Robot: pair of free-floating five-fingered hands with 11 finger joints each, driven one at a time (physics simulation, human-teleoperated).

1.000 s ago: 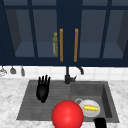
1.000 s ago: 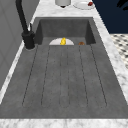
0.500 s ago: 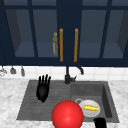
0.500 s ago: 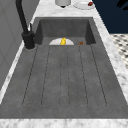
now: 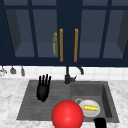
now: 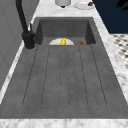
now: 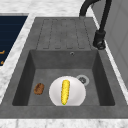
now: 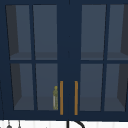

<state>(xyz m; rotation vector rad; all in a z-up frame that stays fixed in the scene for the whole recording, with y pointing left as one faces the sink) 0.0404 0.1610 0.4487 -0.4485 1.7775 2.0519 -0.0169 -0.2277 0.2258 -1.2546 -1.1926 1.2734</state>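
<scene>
My left hand (image 5: 43,87) hovers over the ribbed drainboard (image 5: 32,105) left of the basin, open, fingers straight and pointing up, holding nothing. A black part of my right hand (image 5: 100,123) pokes up at the picture's lower edge, in front of the basin. Just left of it is a big red ball (image 5: 67,115), low in the front view. In the basin lies a white plate (image 7: 75,96) with a yellow corn cob (image 7: 65,92) on it, and a small brown item (image 7: 39,88) rests beside the plate.
A black faucet (image 5: 67,75) stands behind the sink, with the drain (image 7: 82,80) near the plate. Above hangs a dark blue glass-door cabinet with orange handles (image 8: 61,97) and a bottle (image 8: 55,98) inside. A plate (image 6: 83,4) sits on the far counter.
</scene>
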